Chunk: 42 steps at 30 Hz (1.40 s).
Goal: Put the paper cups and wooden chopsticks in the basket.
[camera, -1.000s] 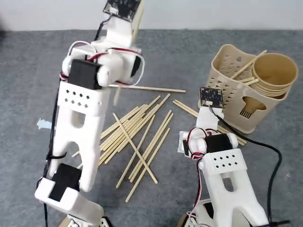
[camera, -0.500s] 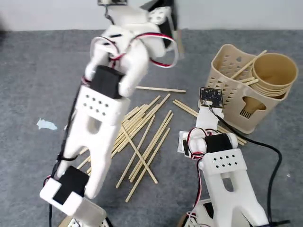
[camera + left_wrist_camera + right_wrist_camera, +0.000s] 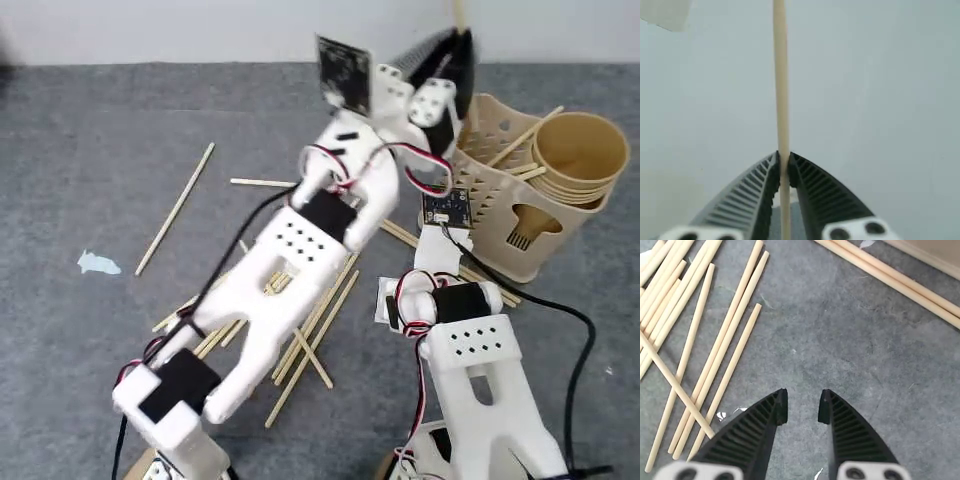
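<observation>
Grey tabletop (image 3: pixel 80 150); left hand (image 3: pixel 783 162) pinched tight on chopstick (image 3: pixel 780 75), upright beside basket (image 3: pixel 478 165), likely for end-first drop; cups (image 3: pixel 580 150) already inside; right hand (image 3: pixel 802 407) slightly open, empty, near loose chopsticks (image 3: pixel 725 340).

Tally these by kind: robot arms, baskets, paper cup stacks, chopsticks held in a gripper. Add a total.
Robot arms: 2
Basket: 1
Paper cup stack: 1
Chopstick held in the left gripper: 1
Total: 5
</observation>
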Available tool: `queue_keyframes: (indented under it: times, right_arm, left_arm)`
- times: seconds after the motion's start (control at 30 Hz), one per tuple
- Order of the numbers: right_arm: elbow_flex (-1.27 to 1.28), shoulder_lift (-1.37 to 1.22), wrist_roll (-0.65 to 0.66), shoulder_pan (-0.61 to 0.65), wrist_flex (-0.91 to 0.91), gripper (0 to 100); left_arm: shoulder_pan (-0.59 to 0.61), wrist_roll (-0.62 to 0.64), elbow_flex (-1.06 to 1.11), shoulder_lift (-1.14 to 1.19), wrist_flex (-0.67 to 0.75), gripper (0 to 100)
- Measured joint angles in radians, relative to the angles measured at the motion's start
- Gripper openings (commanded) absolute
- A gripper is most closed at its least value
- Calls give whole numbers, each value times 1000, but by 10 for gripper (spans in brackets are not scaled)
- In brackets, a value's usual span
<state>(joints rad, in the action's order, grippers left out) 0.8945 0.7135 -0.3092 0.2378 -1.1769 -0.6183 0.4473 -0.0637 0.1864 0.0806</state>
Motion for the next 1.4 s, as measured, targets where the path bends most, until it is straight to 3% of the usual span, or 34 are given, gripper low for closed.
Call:
queue_keyframes:
  times: [0.1,0.23,0.43,0.73,0.9,1.1,1.2,1.4]
  right_arm:
    - [0,0,0,0,0,121]
    - [0,0,0,0,0,121]
    - [0,0,0,0,0,121]
    - [0,0,0,0,0,121]
    - [6,0,0,0,0,121]
    - [15,0,-2,71,0,126]
    - [15,0,-43,126,0,126]
    - [17,0,-140,236,84,128]
  left_arm:
    - [-18,-8,3,17,-5,17]
    - [-31,-11,0,17,-153,82]
    - [-17,28,-166,18,-477,109]
    - [101,71,-557,18,-1008,107]
    - [149,71,-790,18,-1367,8]
    - [212,71,-999,17,-1725,13]
    - [256,71,-1065,17,-1801,13]
    - [410,71,-1043,-9,-1815,13]
